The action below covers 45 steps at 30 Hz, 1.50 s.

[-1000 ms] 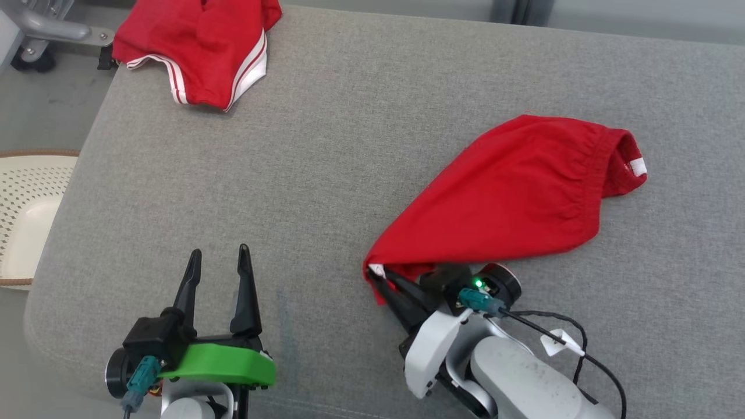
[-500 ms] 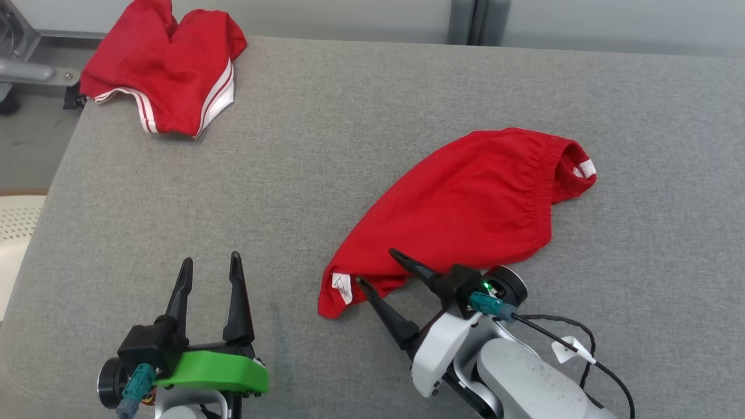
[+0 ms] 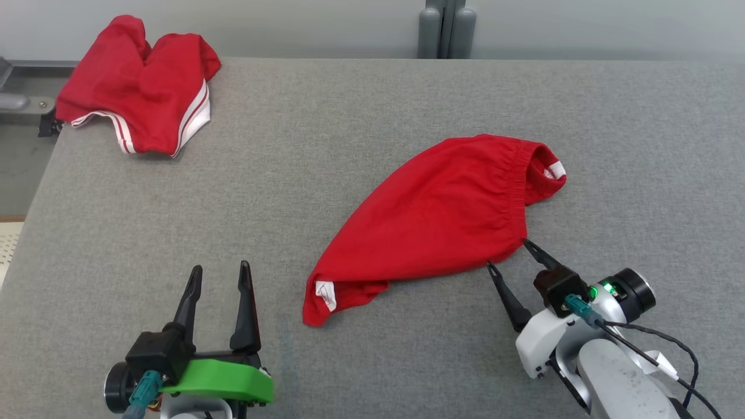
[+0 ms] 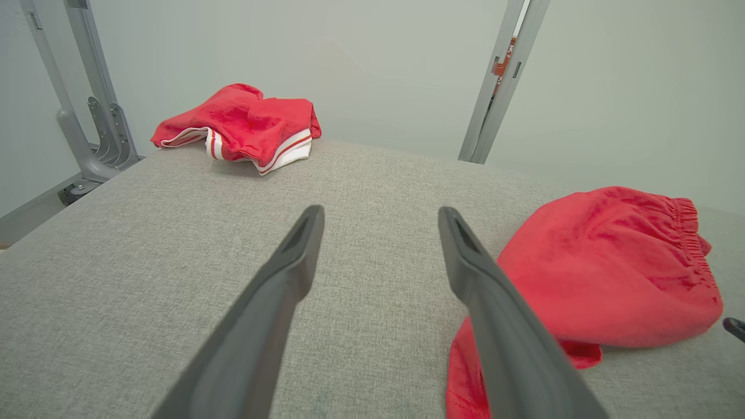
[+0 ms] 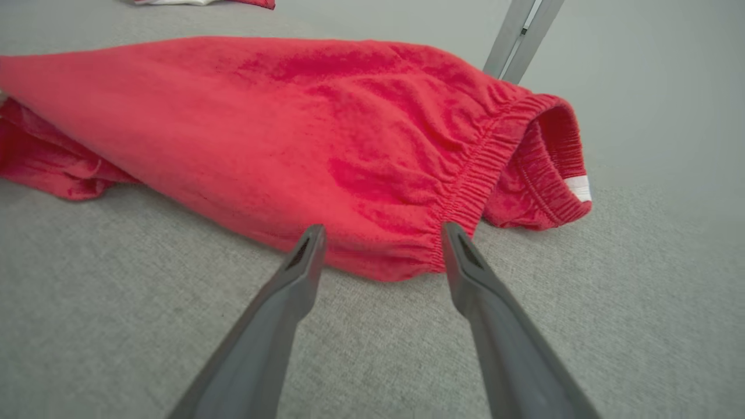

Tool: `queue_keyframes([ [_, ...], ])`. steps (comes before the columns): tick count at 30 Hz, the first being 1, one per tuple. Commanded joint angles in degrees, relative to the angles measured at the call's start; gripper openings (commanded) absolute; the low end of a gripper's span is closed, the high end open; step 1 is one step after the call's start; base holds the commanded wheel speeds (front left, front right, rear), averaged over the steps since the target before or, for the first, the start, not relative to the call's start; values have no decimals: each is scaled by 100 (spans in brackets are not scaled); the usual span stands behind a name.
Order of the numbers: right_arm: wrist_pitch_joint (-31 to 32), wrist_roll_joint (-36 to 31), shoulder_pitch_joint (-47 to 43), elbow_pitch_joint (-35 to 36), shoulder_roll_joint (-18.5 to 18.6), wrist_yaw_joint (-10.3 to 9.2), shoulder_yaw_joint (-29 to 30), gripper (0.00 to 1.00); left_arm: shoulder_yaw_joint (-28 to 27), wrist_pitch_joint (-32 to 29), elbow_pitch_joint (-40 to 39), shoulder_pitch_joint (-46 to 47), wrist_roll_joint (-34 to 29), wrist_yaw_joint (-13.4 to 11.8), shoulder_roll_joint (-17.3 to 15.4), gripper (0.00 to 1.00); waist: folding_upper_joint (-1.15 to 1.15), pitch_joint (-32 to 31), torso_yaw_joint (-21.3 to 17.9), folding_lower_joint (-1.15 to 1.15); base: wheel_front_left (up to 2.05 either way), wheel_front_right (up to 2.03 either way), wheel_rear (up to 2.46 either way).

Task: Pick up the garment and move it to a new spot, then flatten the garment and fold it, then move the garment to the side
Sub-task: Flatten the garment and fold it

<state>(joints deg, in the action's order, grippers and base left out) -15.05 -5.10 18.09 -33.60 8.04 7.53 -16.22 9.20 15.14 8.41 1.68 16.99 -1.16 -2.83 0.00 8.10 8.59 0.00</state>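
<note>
On the grey desk [image 3: 349, 116], the red garment [image 3: 442, 215] lay crumpled near the middle, its waistband edge just beyond the right hand [image 3: 508, 253], which stood wide and empty. The left hand [image 3: 220, 266], also wide, sat apart. A pinch here would likely catch both layers, so spreading could drag the cloth into a twist.

garment [image 3: 442, 215] underside hidden; second garment [image 5: 256, 3] wholly in view, seemingly striped
</note>
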Motion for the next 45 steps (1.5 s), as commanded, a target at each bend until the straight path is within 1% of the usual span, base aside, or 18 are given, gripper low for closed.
queue_keyframes([
  [1, -4, -166, 120, -114, 60, -8, 62, 100, -10, 1, 22, 12, -25, 2, -11, 100, 0, 100, 111, 0, 0, 0, 0],
  [6, -6, -580, 368, -559, 151, -8, 268, 100, 26, 2, 45, 81, -14, -7, -11, 100, 0, 199, 289, 0, 0, 0, 0],
  [11, -7, -704, 659, -1076, 118, -8, 411, 100, 21, 2, 52, 107, -11, -10, -11, 100, 0, 262, 404, 0, 0, 0, 0],
  [12, -8, -679, 730, -1198, 95, -8, 438, 98, 17, 2, 52, 118, -10, -11, -11, 100, 0, 275, 418, 0, 0, 0, 0],
  [13, -8, -670, 784, -1288, 89, -8, 455, 56, 16, 2, 52, 126, -10, -15, -11, 100, 0, 283, 427, 0, 0, 0, 0],
  [14, -8, -654, 837, -1369, 79, -8, 478, 42, 13, 2, 51, 130, -10, -18, -11, 100, 0, 291, 438, 0, 0, 0, 0],
  [15, -10, -638, 869, -1412, 63, -8, 503, 24, 11, 2, 51, 130, -12, -19, -11, 100, 0, 295, 442, 0, 0, 0, 0],
  [16, -12, -604, 911, -1420, 32, -8, 528, 5, 5, 2, 53, 131, -15, -20, -11, 100, 0, 296, 443, 0, 0, 0, 0],
  [17, -13, -581, 930, -1386, 11, -8, 538, 0, -4, 2, 53, 130, -17, -23, -11, 100, 0, 295, 438, 0, 0, 0, 0],
  [21, -16, -407, 791, -1027, -86, -8, 571, 0, -56, 2, 55, 70, -56, -31, -11, 100, 0, 239, 354, 0, 0, 0, 0],
  [25, -17, -138, 529, -422, -161, -8, 627, 0, -86, 1, 47, 6, -84, -28, -11, 100, 0, 135, 184, 0, 0, 0, 0],
  [34, 15, 428, -448, 1056, -304, -8, 866, 0, -184, 1, 20, -149, -120, 2, -11, 100, 0, -140, -399, 0, 0, 0, 0],
  [37, 272, 537, -810, 1582, -330, -8, 770, 0, -225, 2, 8, -168, -126, 5, -12, 100, 0, -188, -591, 0, 0, 0, 0],
  [40, 658, 696, -1138, 2256, -274, -8, 626, 0, -228, 2, -3, -166, -117, 5, -12, 100, 0, -212, -742, 0, 0, 0, 0],
  [43, 1031, 849, -1393, 2956, -274, -8, 580, 0, -227, 1, -20, -138, -89, -3, -12, 100, 0, -196, -818, 0, 0, 0, 0],
  [45, 1197, 920, -1451, 3302, -292, -8, 614, 0, -206, 1, -31, -115, -76, -11, -12, 100, 0, -176, -829, 0, 0, 0, 0],
])
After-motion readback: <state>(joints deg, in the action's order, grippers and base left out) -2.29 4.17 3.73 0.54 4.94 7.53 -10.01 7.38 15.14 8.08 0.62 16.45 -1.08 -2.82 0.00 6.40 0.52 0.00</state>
